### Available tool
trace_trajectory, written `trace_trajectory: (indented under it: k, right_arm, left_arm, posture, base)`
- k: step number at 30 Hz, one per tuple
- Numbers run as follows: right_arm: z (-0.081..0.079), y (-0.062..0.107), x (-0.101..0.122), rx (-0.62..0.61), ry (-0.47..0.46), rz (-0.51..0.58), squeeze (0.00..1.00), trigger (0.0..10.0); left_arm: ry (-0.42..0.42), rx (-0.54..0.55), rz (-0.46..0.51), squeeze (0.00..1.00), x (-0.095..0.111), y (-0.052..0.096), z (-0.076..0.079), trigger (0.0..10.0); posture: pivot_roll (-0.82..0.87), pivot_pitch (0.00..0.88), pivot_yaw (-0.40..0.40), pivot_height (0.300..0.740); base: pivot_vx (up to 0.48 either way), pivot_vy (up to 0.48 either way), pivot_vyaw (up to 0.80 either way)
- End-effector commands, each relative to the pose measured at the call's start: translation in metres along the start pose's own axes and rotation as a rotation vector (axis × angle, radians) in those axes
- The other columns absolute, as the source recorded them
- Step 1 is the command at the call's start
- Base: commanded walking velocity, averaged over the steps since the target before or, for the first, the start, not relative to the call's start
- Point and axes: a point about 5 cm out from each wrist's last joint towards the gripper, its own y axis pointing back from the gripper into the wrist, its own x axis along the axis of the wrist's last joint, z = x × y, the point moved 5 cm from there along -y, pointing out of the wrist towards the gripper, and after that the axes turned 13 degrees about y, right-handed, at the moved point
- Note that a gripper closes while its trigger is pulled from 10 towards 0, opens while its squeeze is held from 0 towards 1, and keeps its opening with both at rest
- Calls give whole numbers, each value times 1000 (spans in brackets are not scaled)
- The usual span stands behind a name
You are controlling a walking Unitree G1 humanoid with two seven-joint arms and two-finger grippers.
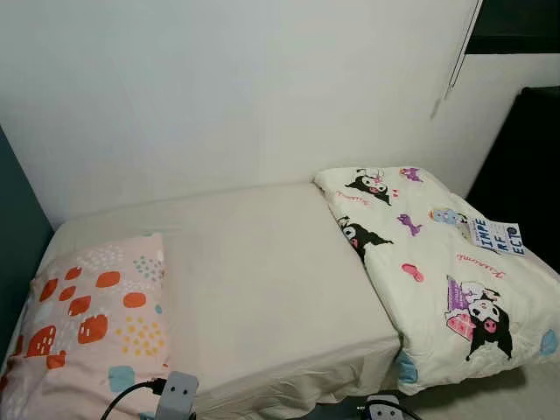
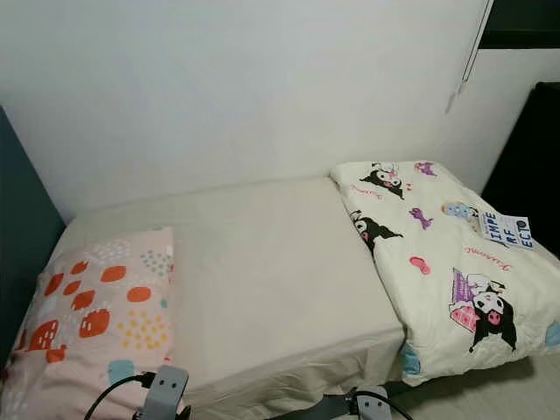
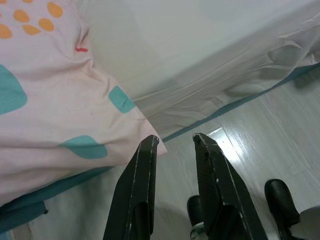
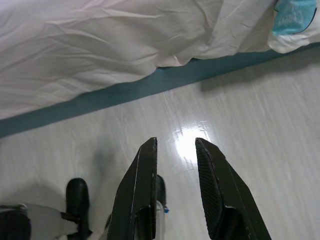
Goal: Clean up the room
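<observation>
A bed (image 1: 262, 271) with a cream sheet stands against the white wall. A pink pillow (image 1: 92, 319) with orange and teal spots lies at its left end. At the right end lies a folded cream blanket (image 1: 437, 262) printed with black cartoon figures, a small printed card (image 1: 495, 236) on it. My left gripper (image 3: 175, 142) hangs open by the bed's front edge, just below the pillow's corner (image 3: 75, 125), holding nothing. Over the pale floor beside the bed my right gripper (image 4: 175, 145) is open and empty.
A teal bed frame (image 4: 125, 90) runs under the hanging sheet. A dark teal headboard (image 1: 17, 236) rises at the left and dark furniture (image 1: 525, 166) at the right. My black feet (image 3: 280, 200) stand on the glossy floor (image 4: 240, 130).
</observation>
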Motion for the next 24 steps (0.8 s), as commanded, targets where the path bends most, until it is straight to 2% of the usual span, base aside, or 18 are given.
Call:
trace_trajectory:
  k: [1, 6, 8, 10, 24]
  right_arm:
    - [-1, 2, -5, -2, -32, -8, 0, 10000]
    - [-4, 3, -5, 32, -35, -1, 0, 10000]
    - [-5, 3, -7, 41, 34, -12, 0, 10000]
    - [-5, 3, -9, 41, 60, -21, 0, 10000]
    - [0, 4, -15, 7, 57, -53, 0, 10000]
  left_arm:
    - [12, 1, -14, 0, -6, 3, 1, 10000]
    - [14, -1, -13, 0, -8, 4, 3, 10000]
    - [13, -3, -13, 0, -8, 4, 3, 10000]
    - [12, -3, -13, 0, -8, 4, 3, 10000]
    - [7, -2, -12, 0, -8, 4, 3, 10000]
  posture:
    - [20, 65, -31, 740]
    - [19, 67, -31, 740]
    - [20, 68, -30, 740]
    - [19, 69, -29, 740]
    - [13, 56, -27, 740]
  base:
    - [0, 0, 0]
    - [0, 0, 0]
    - [0, 0, 0]
    - [0, 0, 0]
    - [0, 0, 0]
